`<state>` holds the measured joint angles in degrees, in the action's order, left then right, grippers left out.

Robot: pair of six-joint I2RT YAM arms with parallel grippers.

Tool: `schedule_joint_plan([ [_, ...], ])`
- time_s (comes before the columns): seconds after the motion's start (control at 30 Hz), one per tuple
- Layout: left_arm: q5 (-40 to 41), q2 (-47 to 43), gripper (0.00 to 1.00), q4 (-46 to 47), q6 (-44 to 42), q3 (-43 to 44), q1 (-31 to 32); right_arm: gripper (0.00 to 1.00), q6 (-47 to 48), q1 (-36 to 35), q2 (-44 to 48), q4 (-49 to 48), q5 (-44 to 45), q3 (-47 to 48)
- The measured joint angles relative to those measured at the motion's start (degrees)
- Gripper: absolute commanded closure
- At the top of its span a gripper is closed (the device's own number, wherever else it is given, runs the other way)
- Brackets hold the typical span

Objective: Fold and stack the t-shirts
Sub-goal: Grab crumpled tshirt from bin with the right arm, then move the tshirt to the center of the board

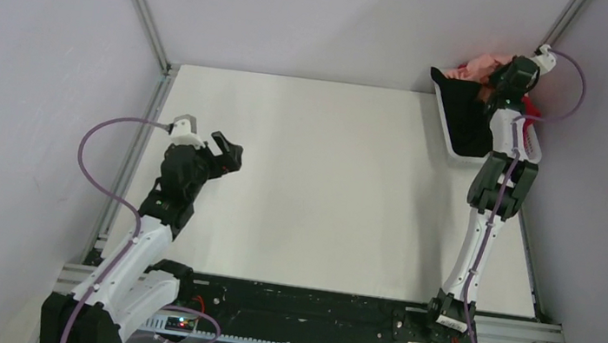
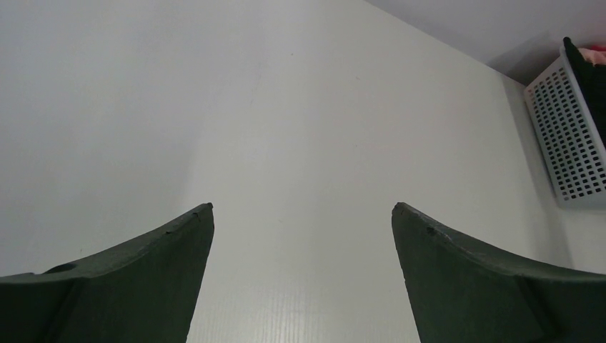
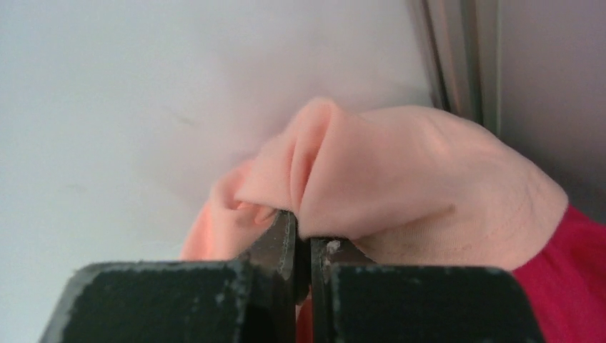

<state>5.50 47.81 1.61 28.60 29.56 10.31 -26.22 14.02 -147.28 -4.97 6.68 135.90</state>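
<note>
The salmon-pink t-shirt (image 3: 421, 179) is bunched in my right gripper (image 3: 303, 232), which is shut on a fold of it, above the basket at the far right; it also shows in the top view (image 1: 477, 67). The black t-shirt (image 1: 465, 113) lies in the white mesh basket (image 1: 453, 153) and hangs over its rim. The bright red t-shirt (image 3: 572, 279) shows at the right, and in the top view (image 1: 533, 105) behind the right arm. My left gripper (image 1: 229, 150) is open and empty over the bare table at the left; its fingertips (image 2: 200, 214) stand wide apart.
The basket (image 2: 568, 136) stands in the far right corner against the enclosure wall. Aluminium frame posts (image 1: 142, 3) run along the back corners. The white tabletop (image 1: 324, 191) lies between the arms.
</note>
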Motion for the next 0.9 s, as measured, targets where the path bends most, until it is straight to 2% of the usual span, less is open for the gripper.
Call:
schedule_joint_plan([
  [0.27, -1.31, -0.76, 0.02, 2.23, 0.09, 0.00, 0.00, 1.00, 5.09, -1.77, 9.68, 0.55, -6.10, 0.72],
  [0.5, -1.70, -4.52, 0.02, 2.58, 0.07, 0.00, 0.00, 1.00, 8.31, -6.99, 21.57, -2.54, -10.91, 3.69],
  [0.73, -1.66, -10.25, 0.02, 3.28, -0.09, -0.63, 0.00, 1.00, 14.58, -13.97, 29.59, -6.32, -9.86, 6.47],
  [0.9, -1.62, -13.22, 0.02, 3.23, -0.09, -1.66, 0.00, 1.00, 16.35, -13.51, 30.27, -6.71, -7.91, 6.64],
])
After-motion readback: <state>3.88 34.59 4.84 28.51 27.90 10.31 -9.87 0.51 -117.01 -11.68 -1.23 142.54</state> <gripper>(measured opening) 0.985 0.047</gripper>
